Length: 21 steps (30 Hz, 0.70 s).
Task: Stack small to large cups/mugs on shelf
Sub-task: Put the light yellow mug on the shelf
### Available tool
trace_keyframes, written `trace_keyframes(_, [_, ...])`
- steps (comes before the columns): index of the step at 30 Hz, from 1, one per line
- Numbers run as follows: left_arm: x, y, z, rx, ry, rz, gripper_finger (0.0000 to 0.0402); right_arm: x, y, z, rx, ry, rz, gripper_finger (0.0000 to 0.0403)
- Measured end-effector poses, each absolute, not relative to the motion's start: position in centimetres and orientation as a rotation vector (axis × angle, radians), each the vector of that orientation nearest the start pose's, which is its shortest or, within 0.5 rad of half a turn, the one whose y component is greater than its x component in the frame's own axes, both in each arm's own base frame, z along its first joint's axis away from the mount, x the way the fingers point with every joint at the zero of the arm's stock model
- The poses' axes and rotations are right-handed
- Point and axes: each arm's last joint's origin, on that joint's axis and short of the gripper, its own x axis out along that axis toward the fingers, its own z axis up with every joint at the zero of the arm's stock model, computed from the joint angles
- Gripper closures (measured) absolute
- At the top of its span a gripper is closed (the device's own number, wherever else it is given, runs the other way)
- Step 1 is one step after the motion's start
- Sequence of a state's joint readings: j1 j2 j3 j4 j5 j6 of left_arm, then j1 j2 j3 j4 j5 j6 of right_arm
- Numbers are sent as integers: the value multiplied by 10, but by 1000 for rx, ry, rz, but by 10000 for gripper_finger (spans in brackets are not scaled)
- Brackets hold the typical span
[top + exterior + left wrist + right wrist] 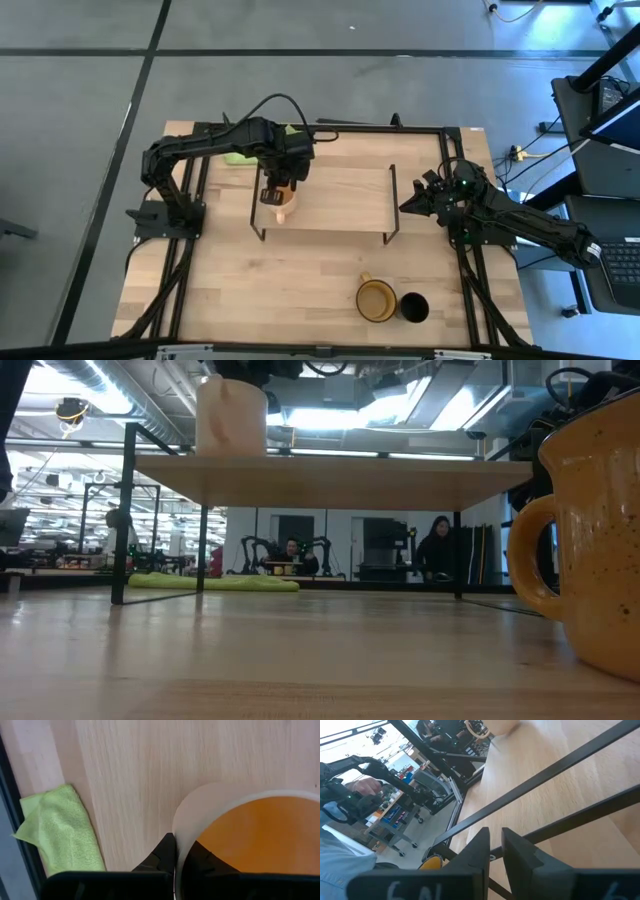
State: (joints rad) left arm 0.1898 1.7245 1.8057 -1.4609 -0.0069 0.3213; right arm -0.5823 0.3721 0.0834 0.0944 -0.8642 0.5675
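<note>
The small light-orange mug (282, 207) stands on its base at the left end of the shelf (340, 200), and also shows in the low view (232, 415). My left gripper (279, 186) is above it, shut on its rim. The olive-yellow mug (376, 299) and the black cup (414, 307) stand side by side on the table near its front edge. The yellow mug fills the right side of the low view (590, 540). My right gripper (494, 851) (428, 196) is slightly open and empty, just right of the shelf. My left gripper pinches the mug's rim wall (176, 837), one finger outside (162, 856) and one inside the mug (202, 859). The fingers come from above, pointing down. The mug is upright with its base on the shelf board (330, 478).
A green cloth (238, 157) lies on the table behind the shelf's left end, and also shows in the left wrist view (60, 832). Black wire legs (391, 205) hold up the shelf. People and desks show in the room beyond the table.
</note>
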Motion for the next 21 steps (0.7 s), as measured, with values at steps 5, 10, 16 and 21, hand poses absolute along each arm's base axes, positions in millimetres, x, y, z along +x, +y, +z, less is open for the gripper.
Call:
trace_keyframes(5, [312,61,349,138,1383,-51,393,105,-43,171,692,223,233,352])
trace_keyframes(10, [316,62,346,116,1383,-37,370,105,-43,170,692,224,233,352])
trace_keyframes(16, [319,62,342,115,1403,-37,355,105,-43,170,692,224,233,352])
trace_keyframes(21, [319,63,349,139,1386,-6,356,105,-43,170,693,225,233,352])
